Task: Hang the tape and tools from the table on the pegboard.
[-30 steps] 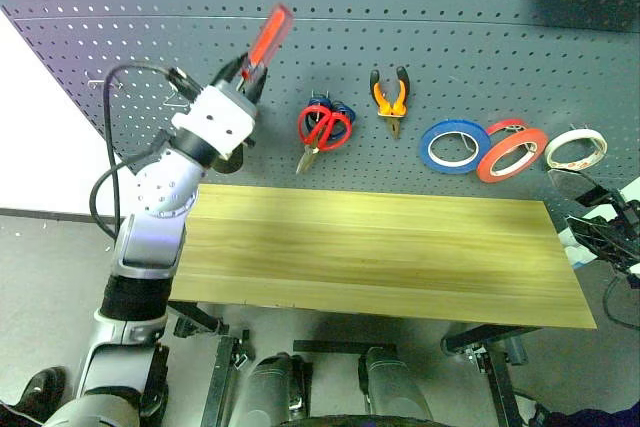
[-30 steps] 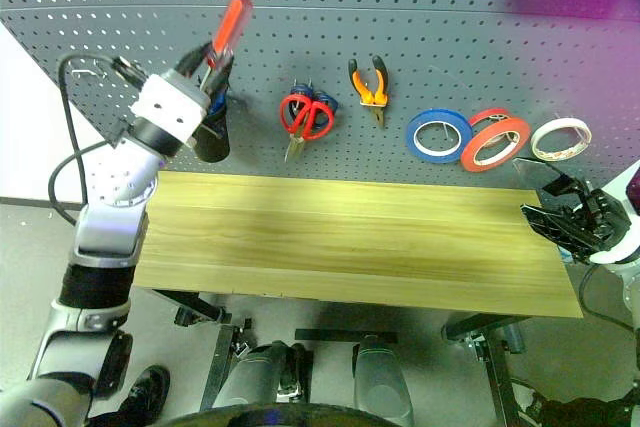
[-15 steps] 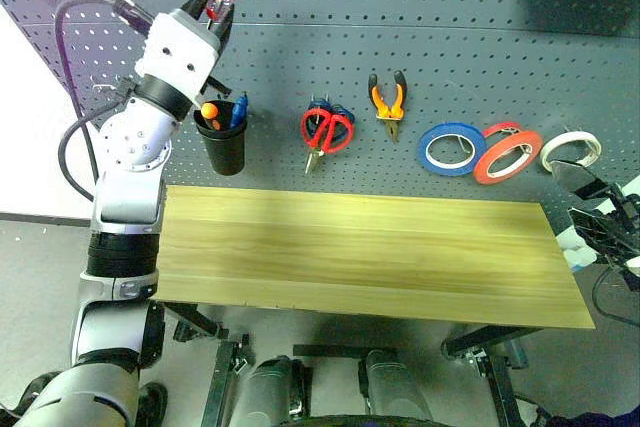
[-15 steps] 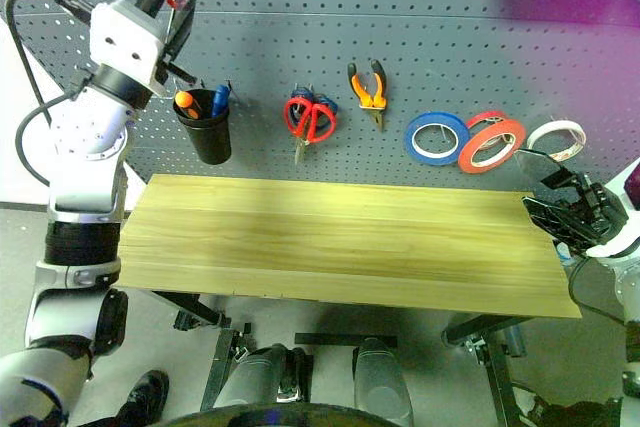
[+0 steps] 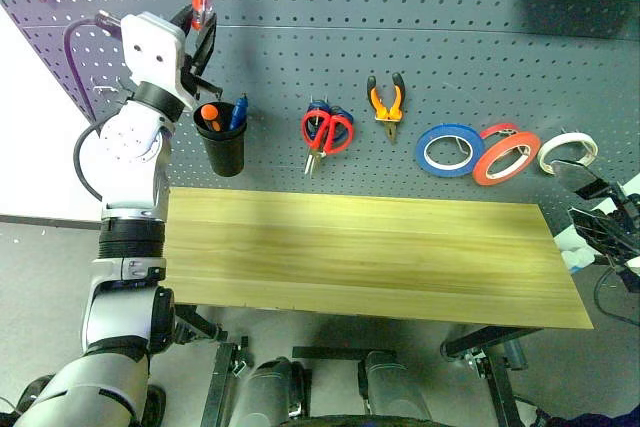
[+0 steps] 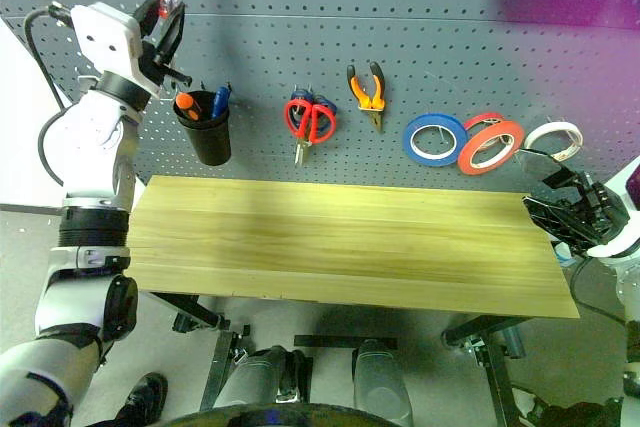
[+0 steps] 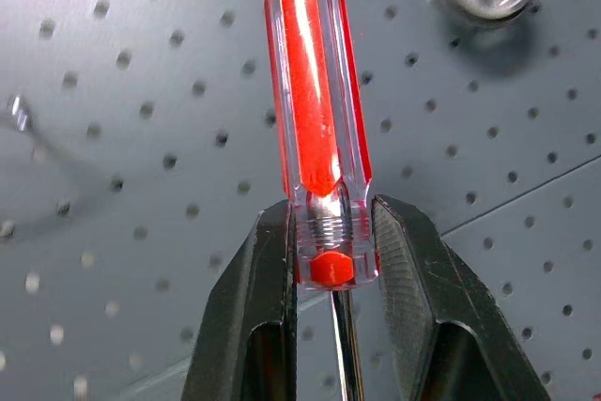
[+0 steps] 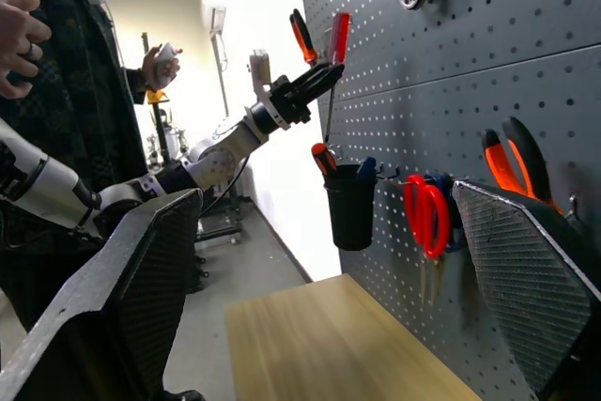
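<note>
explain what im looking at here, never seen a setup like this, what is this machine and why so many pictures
This is a humanoid robot standing at a wooden table facing a dark pegboard. Two pictures come from cameras in its head, looking down over its arms. The other two come from a camera on each wrist, looking along that gripper's fingers.

The left gripper is shut on a screwdriver with a see-through red handle, raised in front of the board above a black cup of pens. The right gripper waits open at the table's right end.

Already hanging: red scissors, orange pliers, and blue, red-orange and white tape rolls. The right wrist view also shows a person standing by.
</note>
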Controlling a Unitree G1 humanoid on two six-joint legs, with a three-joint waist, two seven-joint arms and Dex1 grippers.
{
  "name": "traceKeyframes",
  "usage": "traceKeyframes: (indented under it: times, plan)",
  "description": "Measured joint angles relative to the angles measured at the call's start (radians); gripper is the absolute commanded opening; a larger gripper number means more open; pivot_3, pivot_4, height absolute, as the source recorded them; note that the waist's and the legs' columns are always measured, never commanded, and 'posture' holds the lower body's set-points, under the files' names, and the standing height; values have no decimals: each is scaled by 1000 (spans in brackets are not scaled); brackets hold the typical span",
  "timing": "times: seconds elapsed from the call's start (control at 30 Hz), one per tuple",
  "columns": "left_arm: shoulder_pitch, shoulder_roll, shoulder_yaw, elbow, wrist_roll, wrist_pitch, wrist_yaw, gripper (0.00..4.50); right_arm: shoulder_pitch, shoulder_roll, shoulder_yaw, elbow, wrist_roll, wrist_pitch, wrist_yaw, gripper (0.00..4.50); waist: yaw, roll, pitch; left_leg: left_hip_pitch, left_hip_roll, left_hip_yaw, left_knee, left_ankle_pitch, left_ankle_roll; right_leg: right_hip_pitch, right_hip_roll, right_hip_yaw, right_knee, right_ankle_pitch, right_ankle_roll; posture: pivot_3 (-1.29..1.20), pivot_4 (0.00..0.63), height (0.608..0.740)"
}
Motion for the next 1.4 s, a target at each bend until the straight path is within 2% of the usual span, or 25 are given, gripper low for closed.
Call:
traceKeyframes:
  times: [0.47,0.93,1.4]
  plan:
    - [-20,-38,23,197,-85,-44,-85,829,9,-2,-3,-28,-9,35,0,4500,1,0,0,0,0,0,0,0,0,0,-1,1,0,0,-1,-190,76,740]
    - [-17,-36,31,258,-61,-98,-70,829,9,-2,-20,-35,-24,52,0,4500,0,0,-1,0,0,0,0,0,0,0,-2,1,0,0,-1,-192,83,740]
    - [-9,-34,72,276,-107,-61,-57,829,-4,3,-22,-45,-42,60,0,4500,-2,3,-2,6,0,0,0,0,0,5,-2,2,0,-1,-4,-188,86,740]
